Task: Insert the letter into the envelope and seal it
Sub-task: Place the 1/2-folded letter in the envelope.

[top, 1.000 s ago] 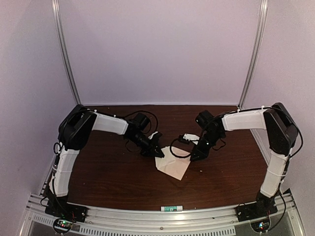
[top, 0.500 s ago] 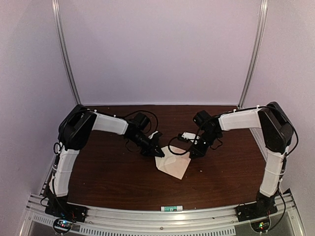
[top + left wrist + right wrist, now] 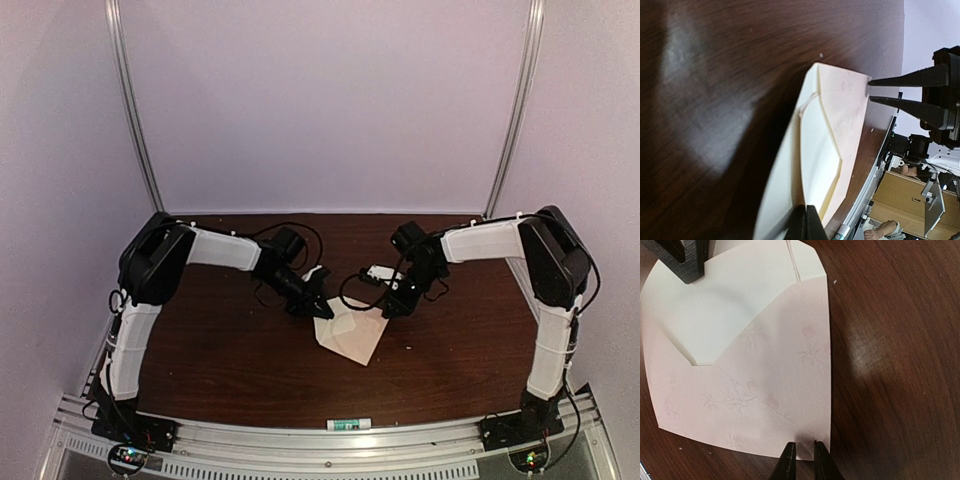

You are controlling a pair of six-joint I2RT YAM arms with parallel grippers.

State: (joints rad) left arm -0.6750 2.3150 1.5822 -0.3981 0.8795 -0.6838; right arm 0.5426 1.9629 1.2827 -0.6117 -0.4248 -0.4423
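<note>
Envelope lies flat on the dark surface between both end effectors, patterned side up. Right end effector stands over the edge nearest it, by a corner, fingers slightly spread. Left end effector, fingers pressed together, meets the opposite side, on the cream letter showing from the envelope's mouth; whether it pinches or merely presses, I cannot tell.

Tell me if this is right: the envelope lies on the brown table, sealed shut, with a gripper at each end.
Not quite: the envelope is open, not sealed. It lies on the brown table with the left gripper and right gripper at its ends. The right wrist view shows the open pocket.
</note>
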